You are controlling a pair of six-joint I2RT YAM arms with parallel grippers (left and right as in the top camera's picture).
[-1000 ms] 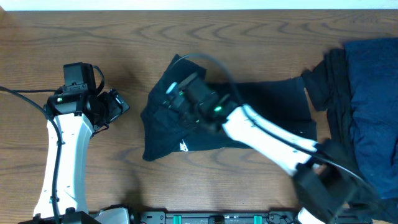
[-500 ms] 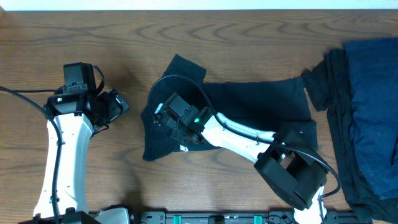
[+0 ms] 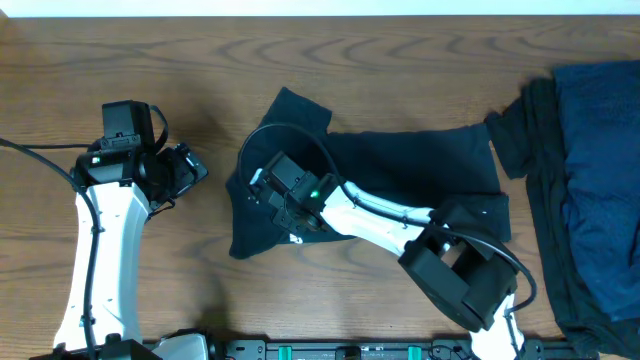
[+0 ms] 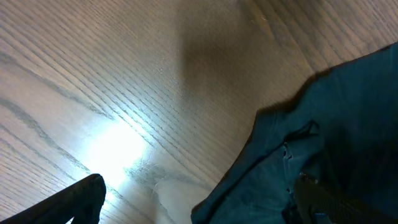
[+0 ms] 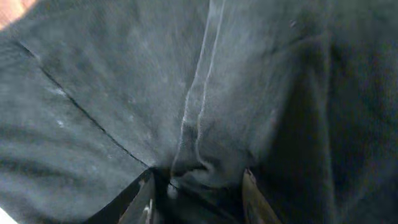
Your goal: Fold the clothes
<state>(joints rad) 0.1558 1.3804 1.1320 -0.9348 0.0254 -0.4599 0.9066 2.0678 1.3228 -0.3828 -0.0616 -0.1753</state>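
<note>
**Right pincer open on the black T-shirt; left pincer open beside it**

The black T-shirt (image 3: 410, 165) lies spread across the middle of the bench (image 3: 420, 50), wide from left to right. Its left part is rumpled and drawn into a point toward the far edge. A small white mark (image 3: 296, 238) shows by the shirt's near-left edge.

At the right end of the bench lies a navy garment (image 3: 600, 180). It sits on top of a black garment (image 3: 530, 140) whose edge reaches close to the T-shirt's right side. Whether the two touch cannot be told.

The right pincer (image 3: 272, 192) is down on the rumpled left part of the T-shirt, its arm reaching across the shirt from the near right. In the right wrist view the pincer (image 5: 198, 194) has a bunched ridge of the dark cloth lying loose between its parted fingers (image 5: 144, 202). The jaws are partly open around that fold. A stitched seam (image 5: 200, 118) runs down the cloth into the spot between the fingers.

The left pincer (image 3: 186, 170) hangs over bare wood just left of the T-shirt, apart from it. In the left wrist view this pincer (image 4: 199, 208) stands wide open with nothing between its fingertips (image 4: 84, 196). It looks down on the wood grain and on the shirt's crumpled left edge (image 4: 323, 130).
</note>
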